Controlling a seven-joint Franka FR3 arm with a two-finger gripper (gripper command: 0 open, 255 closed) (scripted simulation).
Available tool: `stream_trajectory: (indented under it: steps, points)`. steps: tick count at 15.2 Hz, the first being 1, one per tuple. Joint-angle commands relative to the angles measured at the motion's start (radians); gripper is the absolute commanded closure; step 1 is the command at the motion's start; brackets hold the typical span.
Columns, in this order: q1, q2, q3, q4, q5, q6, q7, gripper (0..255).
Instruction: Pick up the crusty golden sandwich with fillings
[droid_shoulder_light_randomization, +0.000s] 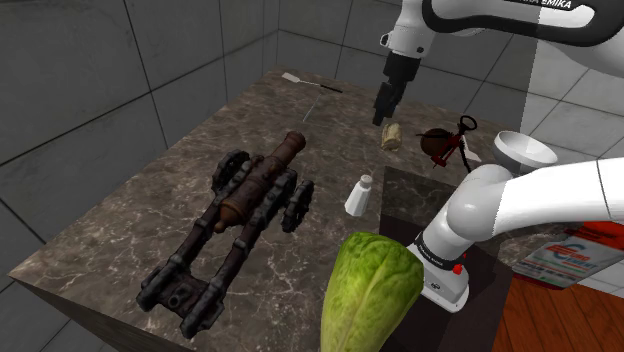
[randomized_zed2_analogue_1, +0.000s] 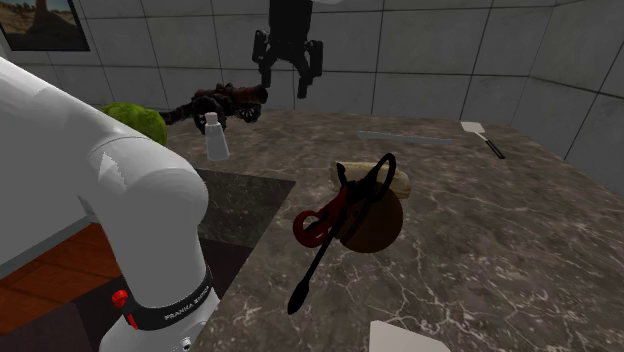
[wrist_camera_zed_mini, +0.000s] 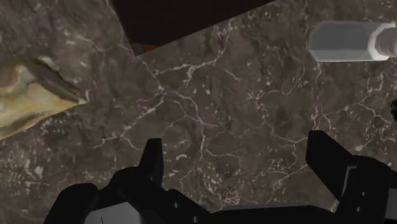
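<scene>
The sandwich (droid_shoulder_light_randomization: 391, 135) is a small pale golden roll lying on the dark marble counter (droid_shoulder_light_randomization: 200, 160). In the second exterior view the sandwich (randomized_zed2_analogue_1: 403, 180) is half hidden behind a dark round object. My black gripper (droid_shoulder_light_randomization: 385, 104) hangs above the counter, just off the sandwich's end on the shoulder view's left, not touching it. The gripper (randomized_zed2_analogue_1: 287, 78) is open, its fingers spread apart. In the wrist view the gripper (wrist_camera_zed_mini: 242, 162) has only bare marble between its fingers, and the crusty sandwich (wrist_camera_zed_mini: 28, 95) lies off to one side, outside them.
A dark round object with a red corkscrew (randomized_zed2_analogue_1: 345, 210) lies near the sandwich. A white shaker (droid_shoulder_light_randomization: 359, 195), a model cannon (droid_shoulder_light_randomization: 240, 210), a lettuce (droid_shoulder_light_randomization: 368, 295), a spatula (droid_shoulder_light_randomization: 308, 83) and a white funnel-shaped dish (droid_shoulder_light_randomization: 527, 150) also sit on the counter. A recess (randomized_zed2_analogue_1: 240, 205) is sunk into the counter near the stand.
</scene>
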Motion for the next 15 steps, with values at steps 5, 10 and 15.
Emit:
stream_trajectory:
  steps: [5, 10, 15]
  points:
    - [-0.134, 0.020, -0.003, -0.066, 0.021, 0.127, 0.242, 0]
    - [-0.306, 0.002, -0.002, -0.177, 0.039, 0.274, 0.541, 0]
    - [-0.487, -0.069, 0.012, -0.320, 0.050, 0.401, 0.845, 0]
